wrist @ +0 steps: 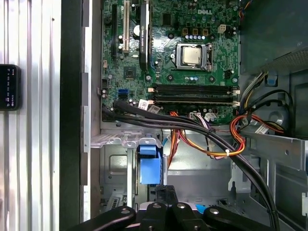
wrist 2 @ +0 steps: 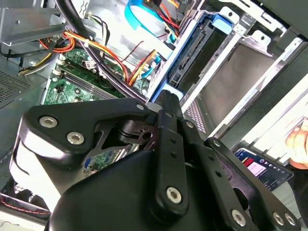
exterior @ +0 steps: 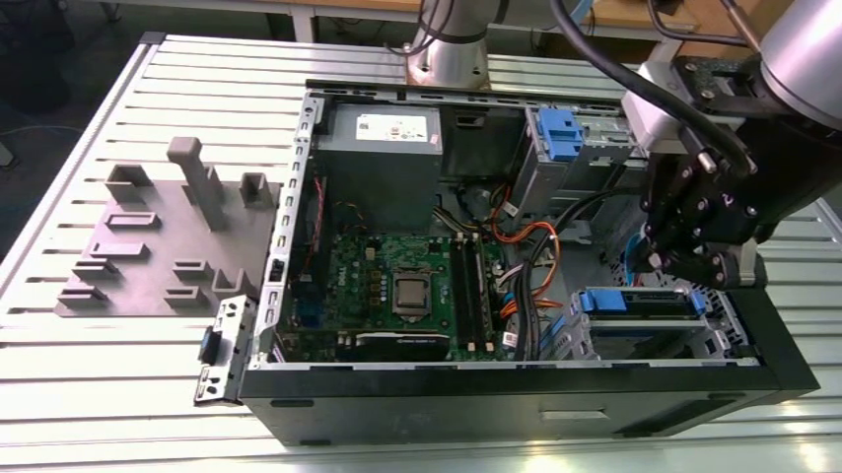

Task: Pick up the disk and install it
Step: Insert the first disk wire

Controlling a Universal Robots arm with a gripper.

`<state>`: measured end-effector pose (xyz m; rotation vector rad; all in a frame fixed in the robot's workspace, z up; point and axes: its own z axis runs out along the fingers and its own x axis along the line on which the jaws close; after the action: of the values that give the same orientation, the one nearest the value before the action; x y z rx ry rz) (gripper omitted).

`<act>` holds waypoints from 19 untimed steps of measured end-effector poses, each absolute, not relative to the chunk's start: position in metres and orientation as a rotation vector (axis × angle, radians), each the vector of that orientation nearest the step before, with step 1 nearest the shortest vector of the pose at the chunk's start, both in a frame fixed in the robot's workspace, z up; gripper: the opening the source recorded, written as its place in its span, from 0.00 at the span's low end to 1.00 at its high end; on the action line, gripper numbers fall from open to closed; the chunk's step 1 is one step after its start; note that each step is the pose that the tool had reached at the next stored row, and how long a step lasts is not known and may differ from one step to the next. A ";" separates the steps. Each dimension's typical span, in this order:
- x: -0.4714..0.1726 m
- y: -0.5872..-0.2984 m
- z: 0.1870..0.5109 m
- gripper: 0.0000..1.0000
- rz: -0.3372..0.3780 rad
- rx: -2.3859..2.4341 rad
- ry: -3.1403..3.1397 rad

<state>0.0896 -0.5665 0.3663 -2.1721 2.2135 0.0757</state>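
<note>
The disk (exterior: 638, 302) lies flat in the lower drive bay at the exterior view's right corner of the open computer case (exterior: 526, 394), with its blue rails showing. My black gripper (exterior: 677, 266) hangs just above that bay. In the first wrist view its fingers come together at the gripper (wrist: 166, 192), right by the blue end of the disk (wrist: 149, 168). In the second wrist view the gripper (wrist 2: 166, 98) reaches the bay's blue edge beside the dark side of the disk (wrist 2: 192, 57). The gripper looks shut, with nothing between its fingers. Whether it touches the disk is unclear.
Inside the case are a green motherboard (exterior: 408, 286), a grey power supply box (exterior: 382, 148), orange and black cables (exterior: 526, 246) and an upper bay with a blue clip (exterior: 559, 133). A grey slotted fixture (exterior: 158, 246) lies on the slatted table. A person's hand (wrist 2: 299, 139) is near the case.
</note>
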 end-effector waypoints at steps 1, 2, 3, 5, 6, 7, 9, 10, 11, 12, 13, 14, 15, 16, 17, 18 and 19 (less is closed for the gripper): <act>0.090 -0.565 0.366 0.11 0.076 -2.172 2.213; 0.090 -0.564 0.366 0.11 0.076 -2.172 2.213; 0.091 -0.564 0.366 0.11 0.076 -2.172 2.213; 0.093 -0.562 0.366 0.11 0.076 -2.173 2.214; 0.095 -0.561 0.366 0.11 0.077 -2.173 2.214; 0.096 -0.560 0.366 0.11 0.077 -2.173 2.214; 0.100 -0.559 0.366 0.11 0.079 -2.174 2.215; 0.101 -0.558 0.366 0.11 0.080 -2.174 2.216; 0.103 -0.557 0.366 0.11 0.081 -2.175 2.216; 0.105 -0.556 0.366 0.11 0.082 -2.175 2.217; 0.106 -0.556 0.366 0.11 0.083 -2.175 2.217; 0.108 -0.555 0.366 0.11 0.084 -2.176 2.217; 0.109 -0.554 0.366 0.11 0.085 -2.176 2.218; 0.111 -0.554 0.366 0.11 0.086 -2.176 2.218; 0.112 -0.553 0.366 0.11 0.087 -2.177 2.219; 0.114 -0.553 0.366 0.11 0.088 -2.177 2.219; 0.115 -0.552 0.366 0.11 0.088 -2.177 2.219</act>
<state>0.1152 -0.5523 0.3662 -2.1773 2.2193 0.0881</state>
